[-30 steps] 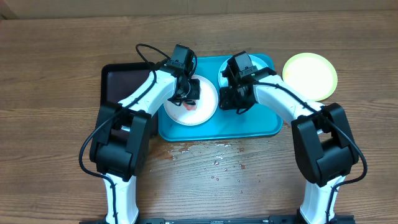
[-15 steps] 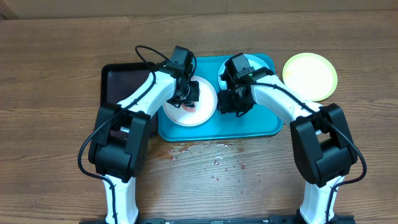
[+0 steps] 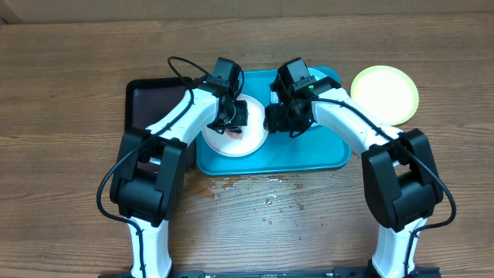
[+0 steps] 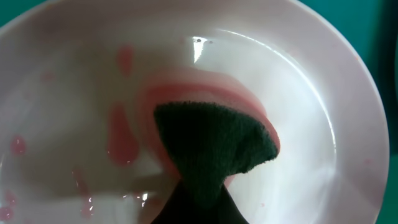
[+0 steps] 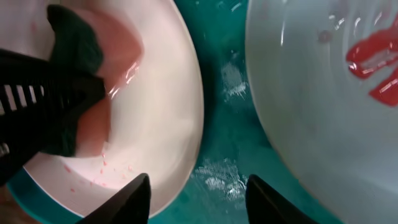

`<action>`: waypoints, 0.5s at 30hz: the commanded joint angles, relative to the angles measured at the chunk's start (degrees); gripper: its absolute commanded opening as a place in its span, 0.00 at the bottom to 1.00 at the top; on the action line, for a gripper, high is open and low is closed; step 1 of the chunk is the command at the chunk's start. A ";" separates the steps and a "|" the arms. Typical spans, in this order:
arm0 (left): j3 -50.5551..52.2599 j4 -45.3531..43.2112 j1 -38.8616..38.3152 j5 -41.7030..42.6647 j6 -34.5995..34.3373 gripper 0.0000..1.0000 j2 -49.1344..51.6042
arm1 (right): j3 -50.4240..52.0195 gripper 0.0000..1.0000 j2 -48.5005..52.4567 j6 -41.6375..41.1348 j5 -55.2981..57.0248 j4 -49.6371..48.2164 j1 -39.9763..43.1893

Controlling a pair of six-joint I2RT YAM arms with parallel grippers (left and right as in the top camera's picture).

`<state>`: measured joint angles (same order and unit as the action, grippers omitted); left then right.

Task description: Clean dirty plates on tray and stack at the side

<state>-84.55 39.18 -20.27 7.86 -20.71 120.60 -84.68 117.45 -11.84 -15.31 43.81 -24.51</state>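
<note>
Since a second ago the right claw (image 3: 282,117) has shifted leftward over the blue tray (image 3: 309,154), from above the mint plate (image 5: 311,106) to the gap between it and the white plate (image 3: 245,144). The left claw (image 3: 231,117) has kept its place on the white plate.

White plate: lies on the left part of the blue tray. Pink streaks and specks cover its floor in the left wrist view. The left claw is clenched on a sponge (image 4: 211,146), dark green on one face and pink on the other, which is pressed against the plate's floor.

Mint plate: lies on the back of the tray, just beside the white plate, with a strip of wet tray floor between them. It carries a red smear (image 5: 373,59). From overhead it is mostly hidden under the right arm.

Right claw: released, fingers apart, grasping nothing. One fingertip (image 5: 138,190) stands over the white plate's inner edge, the other over the tray floor near the mint plate. Contact with either cannot be told.

Yellow-green plate (image 3: 384,94): rests on the table (image 3: 69,170) just beside the tray's back right corner, with no smears seen from overhead.

Surroundings: a black tray (image 3: 150,104) lies against the blue tray's left side, and droplets (image 3: 262,197) are scattered on the table in front
</note>
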 commanded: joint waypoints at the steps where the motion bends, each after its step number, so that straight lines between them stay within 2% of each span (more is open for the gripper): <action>1: 2.34 1.05 -0.44 -2.08 -1.22 0.04 1.01 | -1.09 0.46 2.97 0.07 -0.66 -0.52 -0.28; 3: 2.34 1.05 -0.44 -2.08 -1.25 0.04 1.03 | -1.09 0.40 3.15 0.09 -0.57 -0.46 -0.28; 8: 2.34 0.87 -0.44 -2.08 -2.08 0.04 1.03 | -1.09 0.20 3.17 1.90 0.31 -1.09 -0.28; 11: 2.34 0.90 -0.44 -2.08 -2.08 0.04 1.03 | -1.09 0.04 3.17 2.93 0.48 -2.10 -0.28; 15: 2.34 0.79 -0.44 -2.10 -2.08 0.04 1.03 | -1.09 0.04 3.17 2.82 0.66 -5.03 -0.31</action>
<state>-84.33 39.38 -20.27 7.70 -21.76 120.42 -85.03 120.66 -10.68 -15.79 40.03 -25.02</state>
